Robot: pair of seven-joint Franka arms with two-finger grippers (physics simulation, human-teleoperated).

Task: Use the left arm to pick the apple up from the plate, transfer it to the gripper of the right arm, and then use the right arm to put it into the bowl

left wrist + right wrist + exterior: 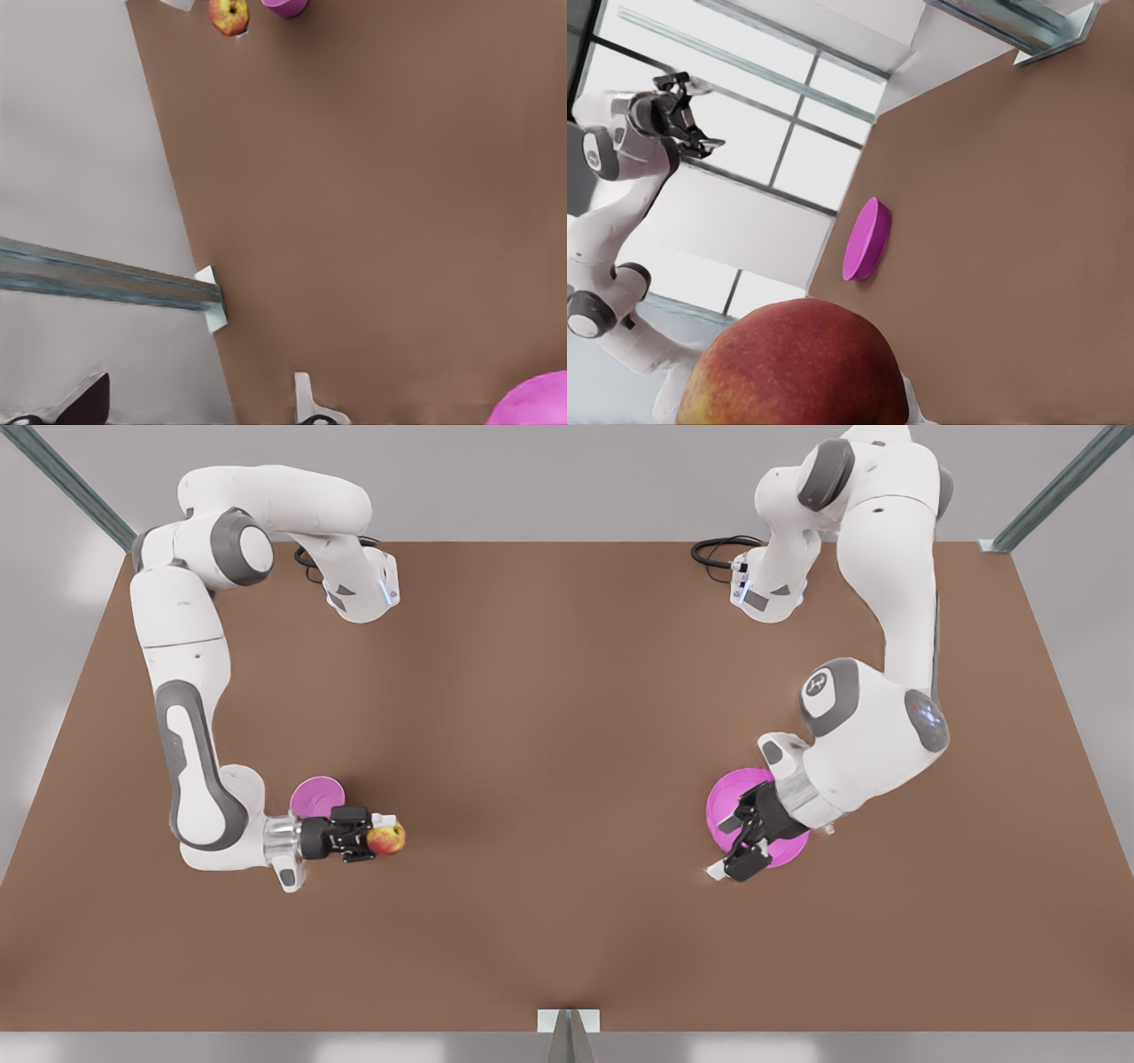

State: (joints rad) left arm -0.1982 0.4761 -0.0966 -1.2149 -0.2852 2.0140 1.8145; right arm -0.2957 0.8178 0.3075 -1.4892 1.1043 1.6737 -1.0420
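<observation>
The plate (726, 802) lies on the counter (567, 779) toward the front view's right, the left gripper (740, 859) open over its rim. Toward the opposite side sits the bowl (316, 794) — just beside it, the right gripper (376, 838) clamps the apple (387, 839) above the counter.

The apple (387, 838) is held between the fingers of the right gripper (379, 837) on the front view's left, above the brown table (567, 779) and just beside the bowl (317, 796). On the front view's right, the left gripper (728, 870) is seen open-fingered over the plate (733, 808).
</observation>
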